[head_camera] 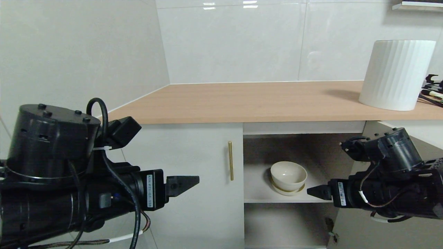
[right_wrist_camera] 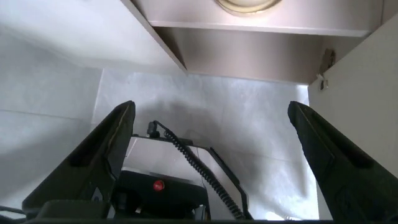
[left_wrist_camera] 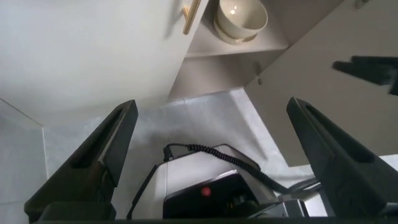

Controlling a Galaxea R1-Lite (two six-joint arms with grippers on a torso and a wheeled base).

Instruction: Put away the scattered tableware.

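A cream bowl [head_camera: 288, 175] sits on a small plate [head_camera: 287, 190] on the middle shelf of the open cabinet. The left wrist view shows the same bowl [left_wrist_camera: 241, 18], and the plate's rim [right_wrist_camera: 247, 5] appears in the right wrist view. My left gripper [head_camera: 182, 185] hangs in front of the shut cabinet door, left of the bowl; it is open [left_wrist_camera: 211, 109] with nothing between its fingers. My right gripper [head_camera: 317, 192] is just right of the bowl at shelf height, also open [right_wrist_camera: 211, 111] and empty.
The left cabinet door [head_camera: 193, 180] is shut and has a gold handle [head_camera: 230, 160]. The right door [head_camera: 353, 221] stands open beside my right arm. On the wooden counter [head_camera: 242, 100] stands a white ribbed container [head_camera: 396, 74], with some utensils [head_camera: 432, 90] behind it.
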